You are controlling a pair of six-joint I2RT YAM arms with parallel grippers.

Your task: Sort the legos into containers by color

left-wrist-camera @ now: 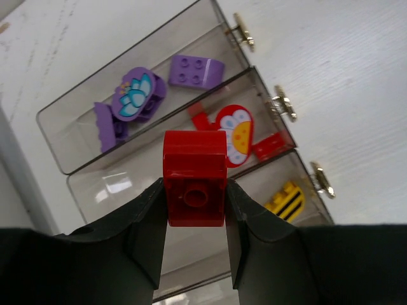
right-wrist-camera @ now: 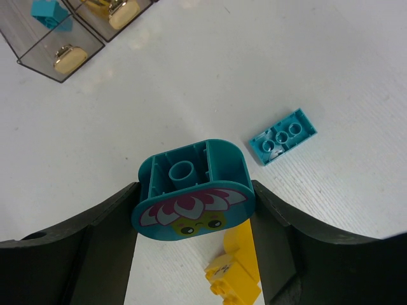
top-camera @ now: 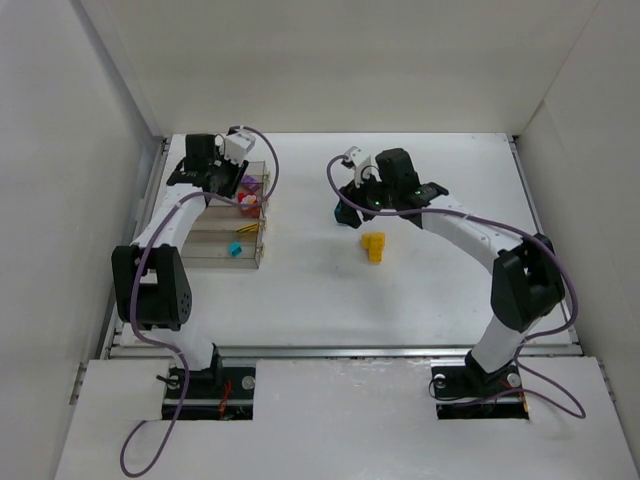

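Near left: the closest of the four joined clear bins (top-camera: 205,240) holds one teal brick (top-camera: 235,250).
Table, right of centre: one yellow brick (top-camera: 375,246) lies loose on the table (top-camera: 420,300), well apart from the bins.
Right arm: just beyond that brick, the right gripper (right-wrist-camera: 195,194) is spread fairly wide and clamped on a rounded teal piece (right-wrist-camera: 191,171) printed with a flower face. A flat teal brick (right-wrist-camera: 282,136) lies on the table near it, untouched.
Left arm: the left gripper (left-wrist-camera: 194,197) is set narrow and pinches a red brick (left-wrist-camera: 194,168) over the red bin (left-wrist-camera: 108,184), third from the near end.
Far left: the purple bin (left-wrist-camera: 70,111) holds three purple pieces.
Count: four bins. Teal is three: one binned, one held, one loose. Yellow is two: a striped piece (left-wrist-camera: 284,202) binned and one loose. Red is one held plus what look like three in the bin, though they overlap and are hard to separate. Purple is three.
Risk, left: if released off-centre, the red brick may strike a divider and hop into a neighbouring bin.
Risk, right: the teal piece's rounded sides could slip in the grip. Its way to the near bin also runs close to the left arm, so the two arms may knock.
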